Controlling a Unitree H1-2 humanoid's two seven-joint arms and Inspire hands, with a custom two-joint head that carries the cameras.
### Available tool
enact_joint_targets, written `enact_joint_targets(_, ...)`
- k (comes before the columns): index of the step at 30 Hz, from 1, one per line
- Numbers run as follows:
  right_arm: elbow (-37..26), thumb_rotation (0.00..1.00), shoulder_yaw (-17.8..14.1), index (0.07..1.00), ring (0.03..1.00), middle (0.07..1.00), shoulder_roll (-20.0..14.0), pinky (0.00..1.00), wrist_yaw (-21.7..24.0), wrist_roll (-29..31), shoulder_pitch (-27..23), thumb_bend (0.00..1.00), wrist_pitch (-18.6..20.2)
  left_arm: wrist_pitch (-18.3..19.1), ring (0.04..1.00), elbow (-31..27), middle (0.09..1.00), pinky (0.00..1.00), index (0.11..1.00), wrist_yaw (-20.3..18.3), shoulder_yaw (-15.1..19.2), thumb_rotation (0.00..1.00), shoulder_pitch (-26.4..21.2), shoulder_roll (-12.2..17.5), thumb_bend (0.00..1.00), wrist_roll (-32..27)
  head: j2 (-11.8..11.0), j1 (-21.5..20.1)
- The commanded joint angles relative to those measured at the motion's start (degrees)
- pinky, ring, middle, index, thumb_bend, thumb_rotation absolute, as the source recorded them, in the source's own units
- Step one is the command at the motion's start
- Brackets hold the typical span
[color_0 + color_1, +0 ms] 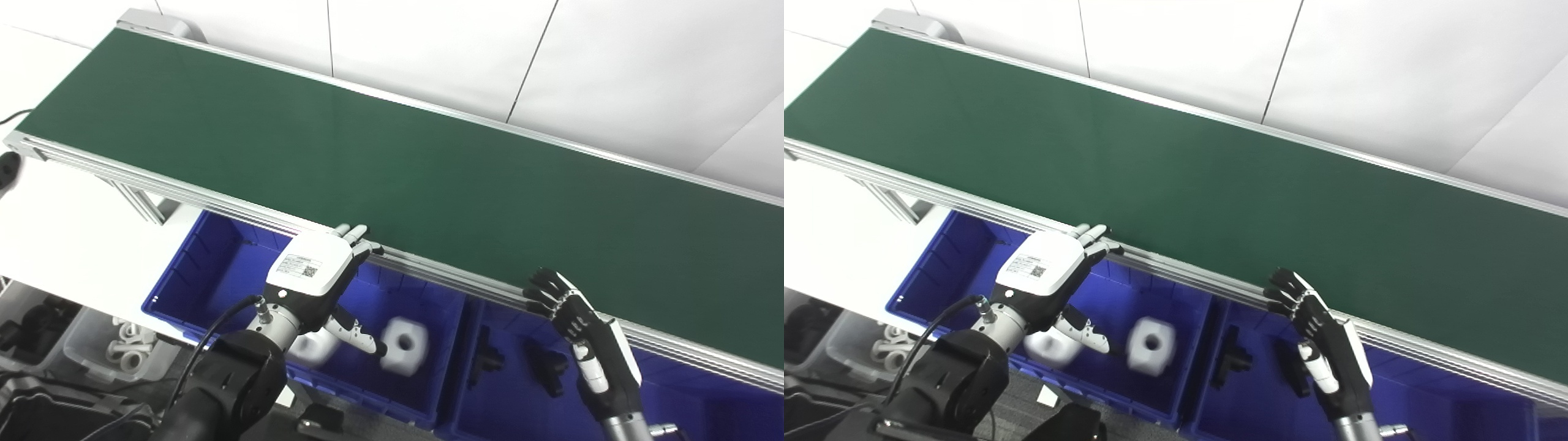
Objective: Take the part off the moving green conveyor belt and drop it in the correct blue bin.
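Two blocky white plastic parts with a centre hole lie in the left blue plastic bin, one at 3 o'clock of the left hand, which hangs spread and empty above. They look light, stiff and slick: grip flat sides. The right hand, fingers apart, hovers over the right blue bin. Beyond, at 12 o'clock, the long green conveyor belt carries nothing, with open room past its aluminium rail.

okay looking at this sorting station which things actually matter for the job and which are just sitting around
Part of the job:
green conveyor belt, no part on it
left blue plastic bin with two white blocky parts
right blue plastic bin with black parts
open left hand
open right hand

Just lying about:
clear plastic tub of white rings
black cable
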Motion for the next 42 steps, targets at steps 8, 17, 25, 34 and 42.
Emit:
enact_joint_targets(8, -1.47, 0.88, -0.36, 0.879, 0.819, 0.864, -0.10, 0.78, 0.83, 1.10, -0.65, 0.87, -0.87, -2.41, 0.991, -0.43, 1.000, 1.00, 0.875, 6.98, 0.05, 0.54, 0.25, -1.44, 1.00, -1.12, -0.14, -0.35)
enact_joint_targets(17, -0.11, 0.90, 0.12, 0.879, 0.812, 0.860, 0.87, 0.75, -0.12, -2.04, -1.11, 0.85, -3.00, -5.44, 0.905, 0.75, 0.917, 0.87, 0.844, 10.89, -0.58, 0.51, -3.61, -8.57, 0.84, -27.52, -1.45, -4.24)
enact_joint_targets(25, -0.62, 0.91, 0.79, 0.876, 0.815, 0.862, 4.41, 0.75, -3.06, -7.37, -0.07, 0.84, -3.63, -4.98, 0.947, 13.14, 0.944, 0.90, 0.897, 8.74, 1.16, 0.65, -10.16, -15.61, 0.78, -54.38, -3.30, -12.61)
enact_joint_targets(34, -1.29, 0.90, 2.31, 0.892, 0.829, 0.877, 7.50, 0.76, -5.14, -10.10, 1.75, 0.83, -1.65, -11.10, 0.955, 30.28, 0.939, 0.92, 0.889, 8.38, 1.66, 0.68, -14.42, -12.88, 0.80, -64.59, -6.09, -21.18)
enact_joint_targets(42, -0.47, 0.88, 2.78, 0.893, 0.832, 0.886, 8.73, 0.78, -6.38, -10.37, 2.18, 0.83, -1.59, -11.74, 0.978, 30.56, 0.963, 0.96, 0.914, 5.70, 0.63, 0.72, -12.37, -7.98, 0.79, -69.21, -7.08, -23.52)
